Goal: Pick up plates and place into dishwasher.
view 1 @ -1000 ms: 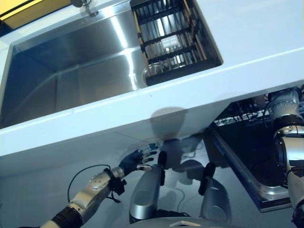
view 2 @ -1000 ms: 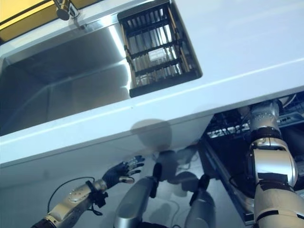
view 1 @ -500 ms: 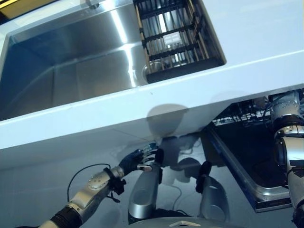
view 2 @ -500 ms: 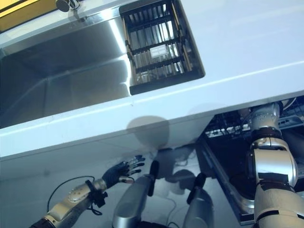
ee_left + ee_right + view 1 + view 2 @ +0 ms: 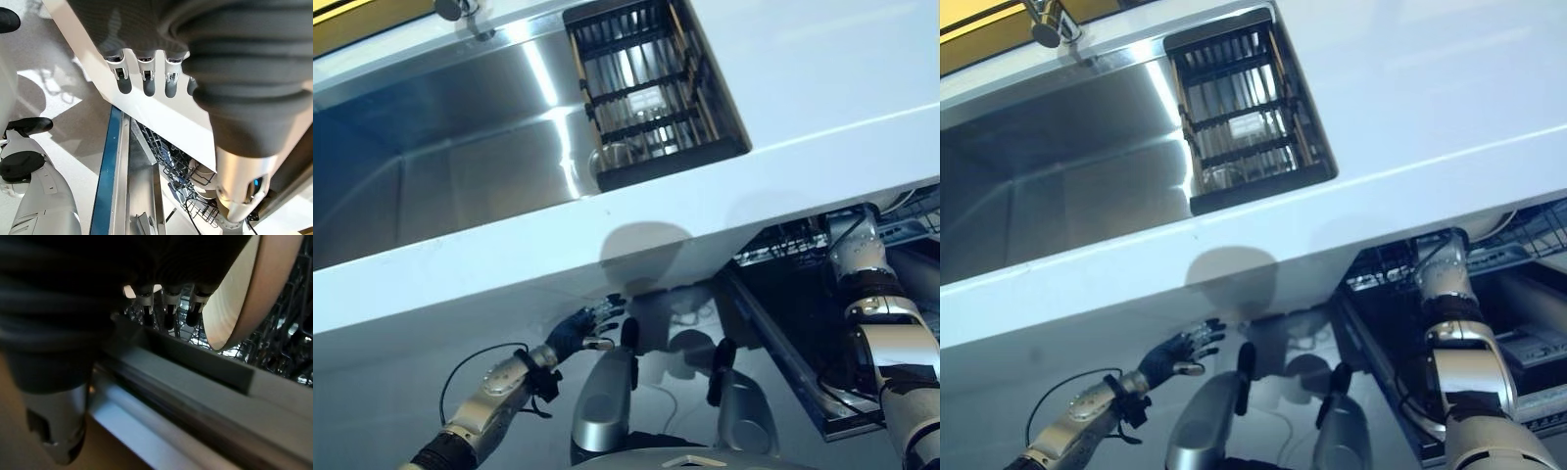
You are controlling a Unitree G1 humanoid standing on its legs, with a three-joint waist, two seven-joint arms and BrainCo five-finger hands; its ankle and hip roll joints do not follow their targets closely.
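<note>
Reaching into the dishwasher (image 5: pixel 1518 323), the right hand (image 5: pixel 166 308) is beside a plate (image 5: pixel 244 289), fingers open; it could strike the rack (image 5: pixel 283 347) and slip.

Head stereo pair: I look down steeply from above the white surface (image 5: pixel 822 78). The sink (image 5: pixel 440 166) sits left of the dish rack (image 5: pixel 646 88). Both eyes share the surface, sink, rack and the open dishwasher (image 5: pixel 1489 294) below the surface's front edge; the right eye shows more of the dishwasher.

Left wrist camera: very close along my left hand (image 5: pixel 146 49). It faces past the fingers (image 5: pixel 145 83) under the surface's edge, toward the dishwasher's racks (image 5: pixel 181 171), shared with the head pair.

Right wrist camera: very close along my right hand (image 5: pixel 161 279), inside the dishwasher, facing a pale plate (image 5: pixel 244 298) just beside it.
</note>
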